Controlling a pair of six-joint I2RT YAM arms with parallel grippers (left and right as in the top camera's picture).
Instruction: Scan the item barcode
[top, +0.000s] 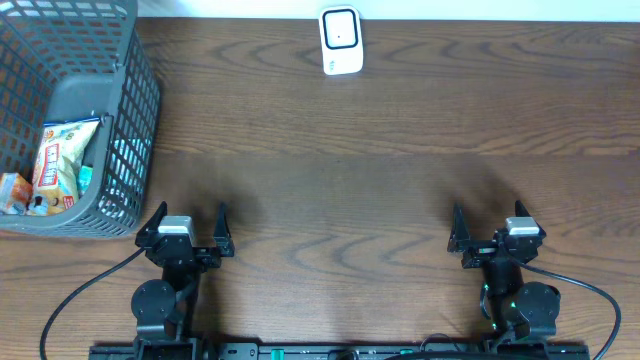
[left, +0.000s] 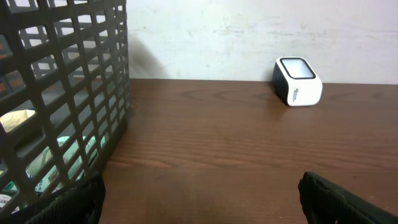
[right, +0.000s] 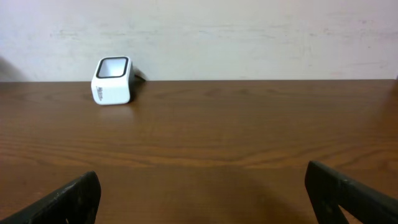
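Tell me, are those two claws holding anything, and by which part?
Nothing is held. The left claw and the right claw both stand open and empty; the snack packets lie in the basket.

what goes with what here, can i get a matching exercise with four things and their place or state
Things:
1. basket
2. scanner
3. left gripper
4. right gripper

Place or state:
a. white, far side, middle
b. open, near side, away from the basket
c. grey, far left, with snack packets inside
d. open, near side, just in front of the basket

Pairs: 1-c, 2-a, 3-d, 4-b
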